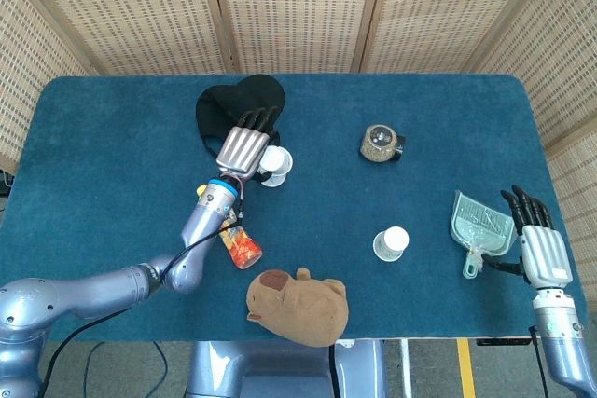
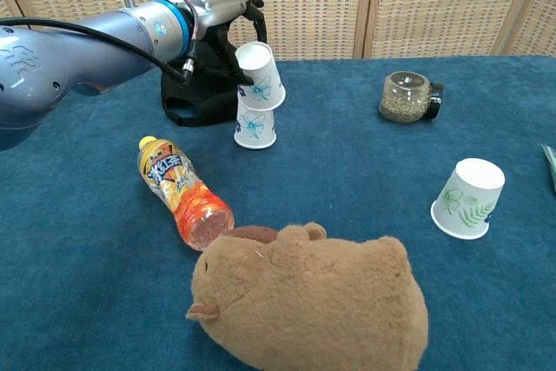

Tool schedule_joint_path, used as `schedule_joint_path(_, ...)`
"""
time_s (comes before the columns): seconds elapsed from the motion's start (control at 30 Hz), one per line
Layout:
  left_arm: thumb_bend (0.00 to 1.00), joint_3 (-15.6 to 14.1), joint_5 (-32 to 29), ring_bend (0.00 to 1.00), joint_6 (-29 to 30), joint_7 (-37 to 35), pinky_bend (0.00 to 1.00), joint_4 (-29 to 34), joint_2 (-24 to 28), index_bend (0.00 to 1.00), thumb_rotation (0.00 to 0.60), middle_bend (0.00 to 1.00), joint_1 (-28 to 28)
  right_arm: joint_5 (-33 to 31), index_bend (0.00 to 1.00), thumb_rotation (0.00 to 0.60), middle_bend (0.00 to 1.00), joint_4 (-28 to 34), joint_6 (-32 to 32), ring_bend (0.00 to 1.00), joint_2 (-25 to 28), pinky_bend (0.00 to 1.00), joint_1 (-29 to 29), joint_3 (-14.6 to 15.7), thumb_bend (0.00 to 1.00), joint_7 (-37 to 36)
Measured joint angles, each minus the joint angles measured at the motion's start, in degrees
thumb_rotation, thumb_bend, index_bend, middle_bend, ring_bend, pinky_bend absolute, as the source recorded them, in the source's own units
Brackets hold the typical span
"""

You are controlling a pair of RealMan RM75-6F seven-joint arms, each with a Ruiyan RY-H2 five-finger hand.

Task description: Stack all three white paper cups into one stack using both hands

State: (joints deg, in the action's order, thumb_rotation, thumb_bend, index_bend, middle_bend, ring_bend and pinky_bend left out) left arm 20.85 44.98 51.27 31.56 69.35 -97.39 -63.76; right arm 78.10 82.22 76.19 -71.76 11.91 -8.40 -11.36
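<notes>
My left hand (image 1: 244, 144) (image 2: 219, 6) grips an upside-down white paper cup with a blue flower (image 2: 261, 76) (image 1: 278, 160). That cup sits tilted on top of a second upside-down blue-flower cup (image 2: 255, 128) (image 1: 271, 179) standing by the black cap. The third cup (image 1: 391, 242) (image 2: 469, 198), with a green leaf print, stands upside down alone at centre right. My right hand (image 1: 539, 241) hovers at the table's right edge, fingers spread and holding nothing, far from all cups; it does not show in the chest view.
A black cap (image 1: 238, 104) (image 2: 193, 84) lies behind the left hand. An orange drink bottle (image 1: 235, 235) (image 2: 184, 193) lies on its side. A brown plush (image 1: 298, 305) (image 2: 313, 301) sits at the front edge. A glass jar (image 1: 381, 143) (image 2: 408, 97) and a dustpan (image 1: 481, 228) lie to the right.
</notes>
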Motion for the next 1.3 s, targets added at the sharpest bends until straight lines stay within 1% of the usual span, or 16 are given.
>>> schedule_joint_path(0.03,0.23,-0.1,-0.5,0.0,-0.3,0.3,0.07,-0.1,0.1,0.4,0.6,0.0,-0.1,-0.1,0.07,0.6,0.0,0.0,-0.1,0.0,0.0,0.0,0.0,0.0,0.09,0.1)
schedule_joint_path(0.1,0.22,-0.2,-1.6,0.0,-1.0,0.8,0.06,-0.4,0.3,0.36,0.6,0.0,-0.3,-0.3,0.07,0.6,0.0,-0.1,-0.3,0.0,-0.1,0.0,0.0,-0.1,0.09,0.3)
schedule_joint_path(0.17,0.21,-0.4,-2.7,0.0,-1.5,1.3,0.04,-0.6,0.4,0.23,0.6,0.0,-0.5,-0.3,0.07,0.6,0.0,0.0,-0.5,0.0,-0.1,0.0,0.1,-0.1,0.09,0.3)
schedule_joint_path(0.23,0.19,-0.6,-3.5,0.0,-1.8,1.4,0.03,-0.9,0.4,0.14,0.6,0.0,-0.6,-0.3,0.07,0.6,0.0,0.0,-0.6,0.0,-0.1,0.0,0.2,-0.1,0.09,0.5)
schedule_joint_path(0.3,0.19,-0.7,-4.0,0.0,-2.2,1.2,0.02,-1.2,0.3,0.09,0.6,0.0,-0.6,-0.2,0.07,0.6,0.0,0.0,-0.7,0.0,-0.2,0.0,0.2,0.0,0.09,0.6)
schedule_joint_path(0.37,0.18,-0.8,-4.0,0.0,-2.3,0.8,0.02,-1.3,0.2,0.07,0.6,0.0,-0.6,-0.3,0.07,0.6,0.0,0.0,-0.7,0.0,-0.2,0.0,0.2,0.0,0.09,0.7)
schedule_joint_path(0.47,0.18,-1.0,-3.3,0.0,-1.9,0.1,0.02,-1.2,0.2,0.07,0.6,0.0,-0.4,-0.3,0.08,0.6,0.0,0.1,-0.9,0.0,-0.2,0.0,0.3,0.1,0.09,0.9)
schedule_joint_path(0.6,0.18,-1.4,-2.2,0.0,-1.1,-1.0,0.02,0.8,0.9,0.07,0.6,0.0,0.4,-0.1,0.08,0.6,0.0,0.1,-1.1,0.0,-0.2,0.0,0.3,0.2,0.09,1.2)
schedule_joint_path(0.73,0.18,-2.4,-0.6,0.0,0.9,-1.9,0.02,5.7,3.0,0.07,0.6,0.0,2.5,0.1,0.08,0.6,0.0,0.2,-1.4,0.0,-0.3,0.0,0.4,0.5,0.09,1.5)
schedule_joint_path(0.83,0.18,-3.9,1.3,0.0,3.8,-2.7,0.02,11.2,5.7,0.07,0.6,0.0,5.3,0.3,0.08,0.6,0.0,0.4,-1.5,0.0,-0.5,0.0,0.5,0.7,0.09,1.9)
schedule_joint_path(0.93,0.18,-5.9,3.5,0.0,7.6,-3.7,0.02,17.7,9.1,0.07,0.6,0.0,9.2,0.7,0.08,0.6,0.0,0.6,-1.3,0.0,-0.6,0.0,0.5,0.8,0.09,2.4)
schedule_joint_path(1.03,0.18,-8.9,6.7,0.0,12.9,-4.7,0.02,24.1,13.2,0.07,0.6,0.0,14.3,1.1,0.08,0.6,0.0,1.0,-0.9,0.0,-0.7,0.0,0.5,0.9,0.09,3.1)
schedule_joint_path(1.17,0.18,-14.2,13.1,0.0,21.0,-5.8,0.02,30.3,18.7,0.07,0.6,0.0,22.0,1.7,0.08,0.6,0.0,1.5,-0.5,0.0,-0.8,0.0,0.5,1.2,0.09,4.4)
schedule_joint_path(1.3,0.18,-20.1,19.4,0.0,28.2,-8.1,0.02,33.6,22.2,0.07,0.6,0.0,29.6,3.0,0.08,0.6,0.0,2.5,0.4,0.0,-1.1,0.0,0.5,1.8,0.09,6.8)
